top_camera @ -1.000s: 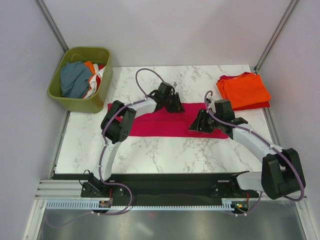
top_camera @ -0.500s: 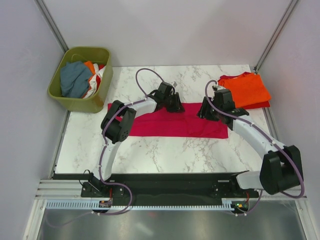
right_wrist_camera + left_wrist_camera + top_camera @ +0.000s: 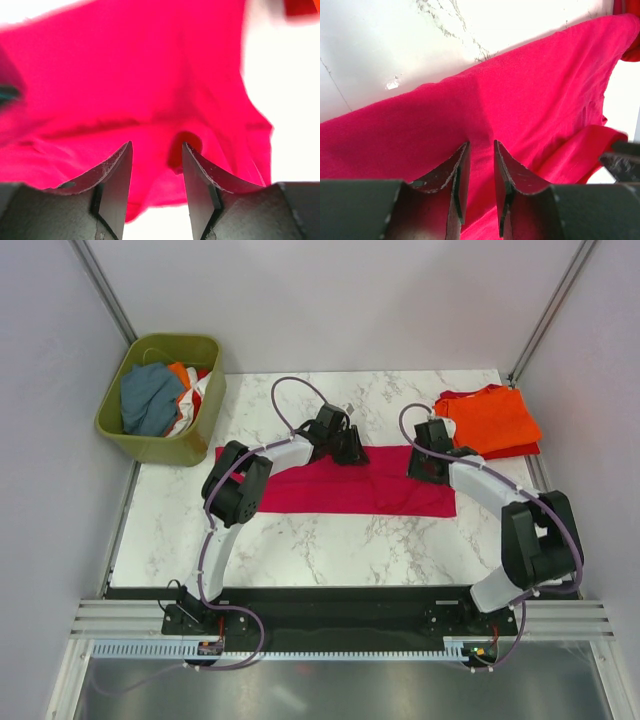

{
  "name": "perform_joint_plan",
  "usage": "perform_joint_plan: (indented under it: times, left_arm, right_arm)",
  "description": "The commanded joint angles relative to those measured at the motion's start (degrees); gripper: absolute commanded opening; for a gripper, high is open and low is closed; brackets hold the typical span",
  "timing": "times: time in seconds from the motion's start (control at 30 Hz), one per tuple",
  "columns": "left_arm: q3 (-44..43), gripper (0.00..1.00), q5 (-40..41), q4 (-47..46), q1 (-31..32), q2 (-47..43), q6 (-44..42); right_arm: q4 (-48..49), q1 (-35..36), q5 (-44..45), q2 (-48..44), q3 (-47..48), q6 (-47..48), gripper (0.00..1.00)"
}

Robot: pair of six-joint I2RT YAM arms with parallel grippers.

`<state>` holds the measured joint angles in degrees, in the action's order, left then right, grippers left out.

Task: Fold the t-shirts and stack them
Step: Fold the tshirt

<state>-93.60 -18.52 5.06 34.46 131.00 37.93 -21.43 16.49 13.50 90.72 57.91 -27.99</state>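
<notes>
We see a big white surface (image 3: 300, 540) with grey marble lines. It looks hard and smooth, so cloth can slide on it.

Across the middle lies the pink t-shirt (image 3: 320, 490). It is soft and thin, folded into a long flat band with small wrinkles near its right end.

At the far left stands a green plastic basket (image 3: 150, 445) with more clothes piled in it. At the far right an orange t-shirt (image 3: 495, 420) lies folded on a red t-shirt (image 3: 455, 397). That is the stack.

The left pincer (image 3: 345, 448) sits at the far edge of the pink band. From the left wrist its jaws are nearly together, and we think they hold nothing. The right pincer (image 3: 425, 462) hangs over the right end with its jaws apart and nothing held. A small bump of cloth shows between them.

We think the next fold is being set up. To do it well, both pincers should go low and pinch the edge. Then both should lift together, slowly, so the band keeps flat and the edges line up.
</notes>
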Motion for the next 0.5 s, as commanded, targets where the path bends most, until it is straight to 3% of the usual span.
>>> perform_joint_plan:
  times: [0.0, 0.23, 0.33, 0.47]
  left_arm:
    - [0.17, 0.33, 0.59, 0.83, -0.18, -0.83, 0.21]
    - [0.17, 0.33, 0.42, 0.92, -0.18, -1.18, 0.04]
    - [0.17, 0.33, 0.51, 0.74, -0.18, -1.8, -0.23]
    - [0.96, 0.35, 1.82, 0.3, -0.01, -4.07, -1.71]
  right_arm:
    - [-3.0, -0.06, 3.04, -8.43, -9.17, -3.9, 0.52]
    - [-10.19, -0.14, -3.12, -34.07, -23.27, -8.66, 0.54]
    - [-11.09, -0.06, -4.53, -39.81, -24.07, -9.72, 0.55]
    - [-10.04, -0.06, -1.65, -37.47, -20.3, -8.4, 0.56]
